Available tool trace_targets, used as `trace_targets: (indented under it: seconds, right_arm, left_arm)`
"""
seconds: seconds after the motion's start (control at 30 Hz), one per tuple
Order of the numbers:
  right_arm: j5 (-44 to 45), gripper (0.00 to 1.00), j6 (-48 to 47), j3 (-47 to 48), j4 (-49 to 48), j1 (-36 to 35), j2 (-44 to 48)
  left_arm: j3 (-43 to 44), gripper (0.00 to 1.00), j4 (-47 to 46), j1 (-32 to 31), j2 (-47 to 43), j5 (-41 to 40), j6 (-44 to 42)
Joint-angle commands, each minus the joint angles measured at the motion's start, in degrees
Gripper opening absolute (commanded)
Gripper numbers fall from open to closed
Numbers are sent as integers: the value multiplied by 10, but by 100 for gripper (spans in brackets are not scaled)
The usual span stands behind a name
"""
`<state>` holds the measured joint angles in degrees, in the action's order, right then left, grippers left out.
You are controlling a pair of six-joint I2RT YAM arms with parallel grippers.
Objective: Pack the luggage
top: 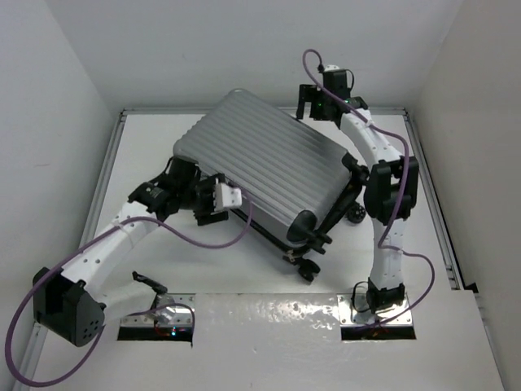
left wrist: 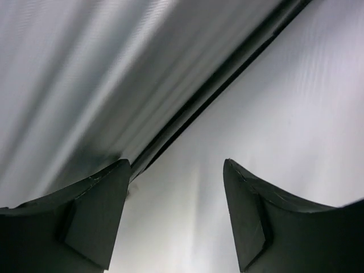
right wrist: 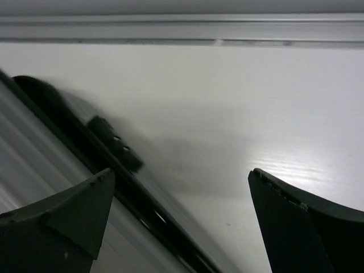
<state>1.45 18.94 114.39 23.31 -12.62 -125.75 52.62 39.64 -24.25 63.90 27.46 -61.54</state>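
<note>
The luggage (top: 260, 167), a silver-grey ribbed hard-shell suitcase, lies askew in the middle of the table with its shells folded together and its black wheels toward the front right. My left gripper (top: 213, 204) is at its near-left edge, and in the left wrist view it (left wrist: 175, 165) stands open over bare table, with the ribbed shell (left wrist: 85, 74) and its dark seam just past the left finger. My right gripper (top: 308, 102) hovers at the middle of the far-right edge. It (right wrist: 181, 172) is open wide, with the suitcase edge (right wrist: 23, 176) by its left finger. Nothing is held.
White walls close in the table (top: 269, 326) on three sides, with a metal rail (right wrist: 182, 28) along the back. Black wheels (top: 355, 213) jut out beside the right arm's elbow. A small black part of the left arm shows near its base plate.
</note>
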Motion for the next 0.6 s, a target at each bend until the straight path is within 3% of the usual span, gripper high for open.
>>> trace_targets:
  seconds: [0.0,0.13,0.17,0.23,0.3,0.33,0.37,0.4,0.5,0.57]
  right_arm:
    - [111,99,30,-4,68,67,78]
    - [202,99,-48,-30,166,100,161]
    - [204,99,-58,-45,181,100,185]
    - [195,99,-51,-117,221,100,263]
    - [199,99,-15,-187,234,101,362]
    - [204,99,-8,-273,228,100,398]
    - [210,99,13,-315,222,100,433]
    - [219,98,20,-357,216,101,469]
    - [253,88,57,-511,241,101,575]
    - [258,62,82,-556,262,101,614]
  left_arm:
    - [126,65,-214,0,-9,18,145]
    - [215,65,-291,5,3,-12,271]
    - [230,65,-335,14,16,-28,325]
    - [269,63,-358,25,41,-87,352]
    - [328,62,-344,58,103,-125,370]
    - [354,61,-324,73,129,-131,370]
    - [386,61,-274,103,195,-139,383]
    - [460,60,-239,118,235,-158,391]
    - [620,57,-126,154,389,-209,398]
    - [674,57,-126,168,465,-247,403]
